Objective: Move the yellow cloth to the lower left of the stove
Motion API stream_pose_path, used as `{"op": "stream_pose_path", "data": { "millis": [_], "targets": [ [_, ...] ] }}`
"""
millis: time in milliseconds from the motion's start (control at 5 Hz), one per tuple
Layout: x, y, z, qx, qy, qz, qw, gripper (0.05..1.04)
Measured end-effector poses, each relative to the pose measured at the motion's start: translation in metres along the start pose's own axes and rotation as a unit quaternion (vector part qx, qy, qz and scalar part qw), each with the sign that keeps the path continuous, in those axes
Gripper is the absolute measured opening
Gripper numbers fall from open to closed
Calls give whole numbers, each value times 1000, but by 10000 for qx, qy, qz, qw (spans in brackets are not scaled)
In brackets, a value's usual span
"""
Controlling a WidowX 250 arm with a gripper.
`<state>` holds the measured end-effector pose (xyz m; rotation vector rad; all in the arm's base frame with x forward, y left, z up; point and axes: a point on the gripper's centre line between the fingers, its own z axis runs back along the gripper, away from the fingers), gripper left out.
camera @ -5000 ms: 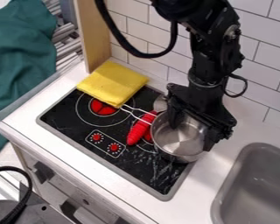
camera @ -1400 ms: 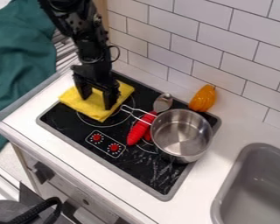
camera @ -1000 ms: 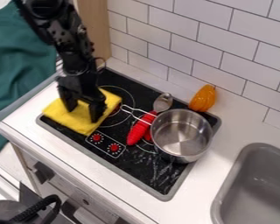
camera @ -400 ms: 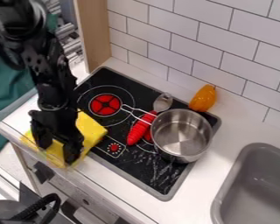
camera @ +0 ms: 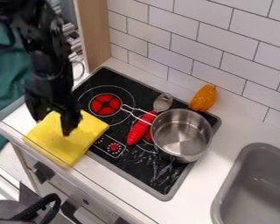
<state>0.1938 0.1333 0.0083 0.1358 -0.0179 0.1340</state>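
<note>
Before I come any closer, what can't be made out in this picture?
In the camera view:
Stove's left corner: hidden under the cloth.
Stove beneath the pot: covered by it.
Whether the claw touches the cloth: the slanted view hides any gap.
Rest of the sink: cut off by the right and bottom edges.
Rest of the arm: cut off at upper left.

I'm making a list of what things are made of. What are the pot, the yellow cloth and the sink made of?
The pot looks like shiny metal, because its sides gleam. The yellow cloth seems to be soft, dull fabric, with floppy folded layers. The sink is smooth and gray, maybe plastic; I can't be sure.
</note>
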Motion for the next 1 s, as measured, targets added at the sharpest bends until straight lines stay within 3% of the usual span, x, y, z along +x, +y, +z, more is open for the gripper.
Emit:
{"op": "stream_pose_path", "data": {
  "millis": [200,400,600,800,1000],
  "targets": [
    [3,0,25,213,-259,97,9994,1000],
    [1,-6,35,215,-206,96,9995,999],
    [15,-14,40,204,-324,84,9992,1000],
    [29,-24,31,-170,-333,139,9992,999],
    [45,-36,33,-316,-399,82,9987,1000]
  ]
}}
